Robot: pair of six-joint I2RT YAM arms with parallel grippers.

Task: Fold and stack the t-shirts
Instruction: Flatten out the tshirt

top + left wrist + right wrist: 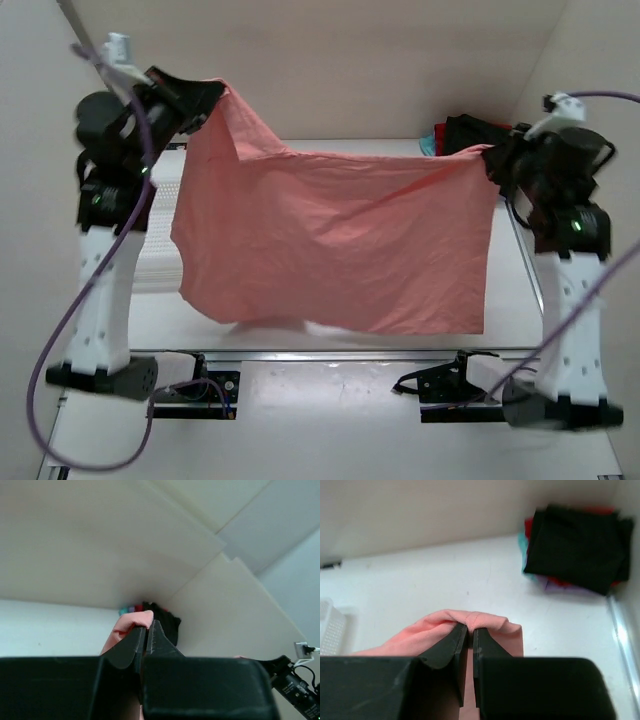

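A large salmon-pink t-shirt point(330, 235) hangs spread in the air between my two grippers, above the table. My left gripper point(212, 95) is shut on its upper left corner; in the left wrist view point(147, 626) pink cloth point(131, 621) bulges from the closed tips. My right gripper point(490, 158) is shut on the upper right corner; in the right wrist view point(470, 629) a pink fold point(475, 619) is pinched between the fingers. A stack of folded shirts, black on top point(577, 545) with red, teal and purple edges, lies at the back right corner point(468, 132).
A white mesh basket point(158, 215) stands at the table's left, partly behind the hanging shirt; its corner shows in the right wrist view point(330, 625). Beige walls enclose the back and sides. The white table point(445, 575) lies below the shirt.
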